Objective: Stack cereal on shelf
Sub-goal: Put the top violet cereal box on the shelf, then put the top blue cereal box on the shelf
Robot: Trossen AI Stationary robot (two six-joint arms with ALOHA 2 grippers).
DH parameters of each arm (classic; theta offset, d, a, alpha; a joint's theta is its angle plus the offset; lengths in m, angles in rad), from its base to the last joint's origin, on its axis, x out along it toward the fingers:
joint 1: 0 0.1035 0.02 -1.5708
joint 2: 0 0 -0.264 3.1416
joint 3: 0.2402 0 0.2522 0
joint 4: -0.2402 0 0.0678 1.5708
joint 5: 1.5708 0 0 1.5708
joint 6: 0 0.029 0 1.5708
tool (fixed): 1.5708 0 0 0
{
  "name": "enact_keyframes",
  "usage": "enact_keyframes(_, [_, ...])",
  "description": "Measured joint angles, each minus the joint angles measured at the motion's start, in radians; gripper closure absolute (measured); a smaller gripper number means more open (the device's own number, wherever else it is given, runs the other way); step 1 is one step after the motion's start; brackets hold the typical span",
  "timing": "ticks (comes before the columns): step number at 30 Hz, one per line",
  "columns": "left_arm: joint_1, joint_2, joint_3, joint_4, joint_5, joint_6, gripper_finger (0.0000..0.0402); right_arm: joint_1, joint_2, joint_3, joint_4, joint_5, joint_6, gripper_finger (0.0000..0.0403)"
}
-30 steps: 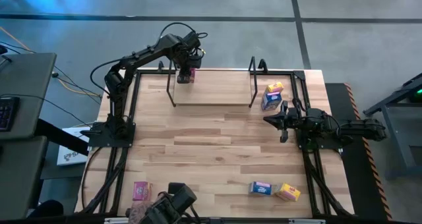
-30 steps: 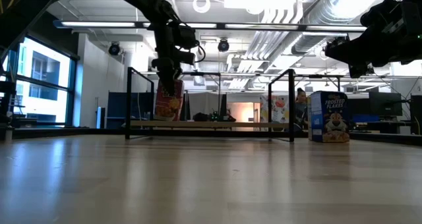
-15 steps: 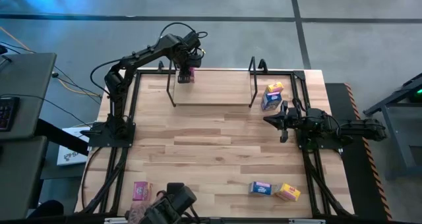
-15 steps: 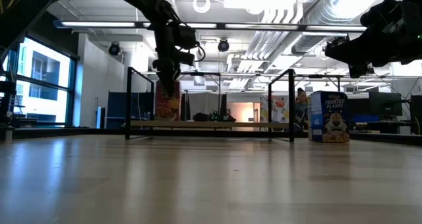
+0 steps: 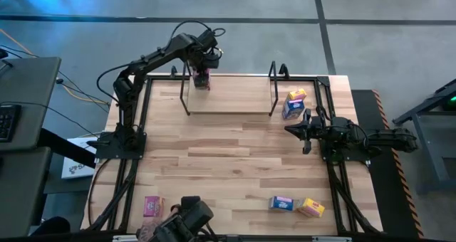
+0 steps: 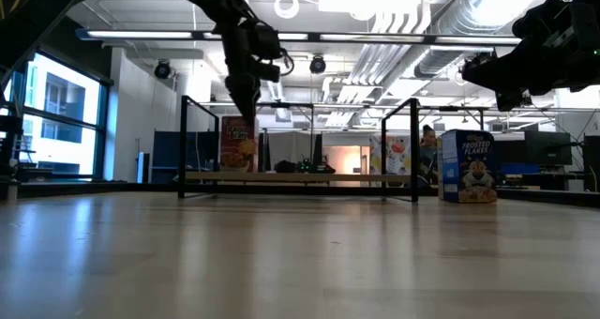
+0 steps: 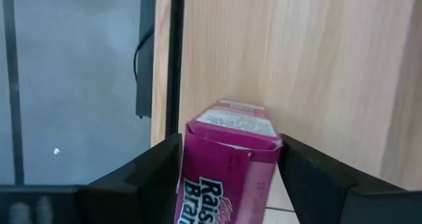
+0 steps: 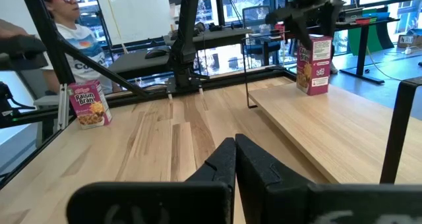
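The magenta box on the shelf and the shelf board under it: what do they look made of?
The magenta box looks like thin printed cardboard, matte: its folded top flaps show creased edges between the left end effector fingers. The shelf board looks like light wood, smooth with a faint grain; its uprights are thin black bars, probably metal.

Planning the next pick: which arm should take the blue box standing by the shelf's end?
Right. The right gripper, fingers shut, waits just in front of the blue box at that end of the shelf. The left gripper is at the far end, over the pink box standing on the shelf.
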Motion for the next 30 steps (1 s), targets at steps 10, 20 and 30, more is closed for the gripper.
enact_keyframes(10, [-0.013,-0.007,0.134,-0.062,0.019,-0.034,0.0167,0.000,0.000,0.000,0.000,0.000,0.000,0.0402])
enact_keyframes(20, [-0.055,-0.063,0.418,-0.024,0.271,-0.306,0.0168,0.000,0.000,0.000,0.000,0.000,0.000,0.0402])
enact_keyframes(30, [-0.137,-0.202,0.339,0.067,0.680,-0.579,0.0186,0.000,0.000,0.000,0.000,0.000,0.000,0.0402])
